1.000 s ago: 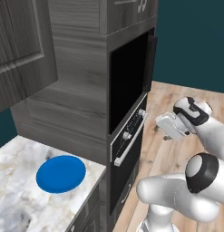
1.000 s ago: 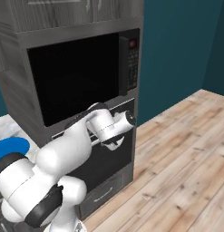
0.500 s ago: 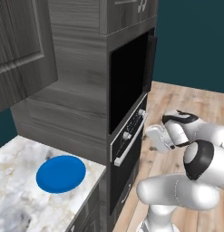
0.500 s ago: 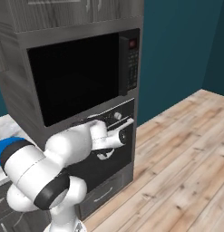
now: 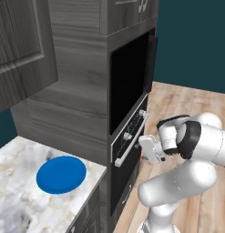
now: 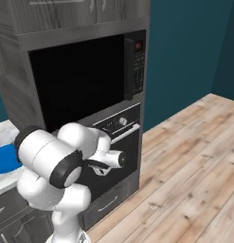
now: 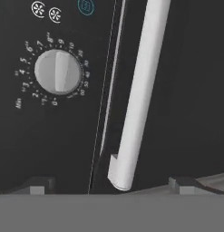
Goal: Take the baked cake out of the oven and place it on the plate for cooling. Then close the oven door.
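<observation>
A tall bank of dark grey wood-grain cabinetry [image 5: 73, 91] stood against a teal wall [image 6: 184, 52] in the kitchen, with pale plank flooring [image 6: 184, 180] running beside it and a marbled counter [image 5: 18, 200] to one side. Built into the cabinetry below a black microwave [image 6: 76, 80], the oven [image 5: 125, 150] showed its knobbed control panel [image 6: 116, 124]. The oven door [image 7: 177, 99] was shut, its long silver bar handle [image 7: 138, 95] lying across the front. The white arm's gripper [image 5: 150, 149] was held close against that front, level with the handle. In the hand view its two dark fingertips [image 7: 38, 185] stood wide apart, one on either side of the near end of the handle, with the bar between them but neither tip pressing on it; the tool gripped nothing. A grey dial [image 7: 57, 71] with a ring of numbers sat just beside the handle in that view. The plate [image 5: 61, 174], a flat bright blue disc, lay on the marbled counter, well apart from the gripper. The baked cake could not be seen behind the closed door.
</observation>
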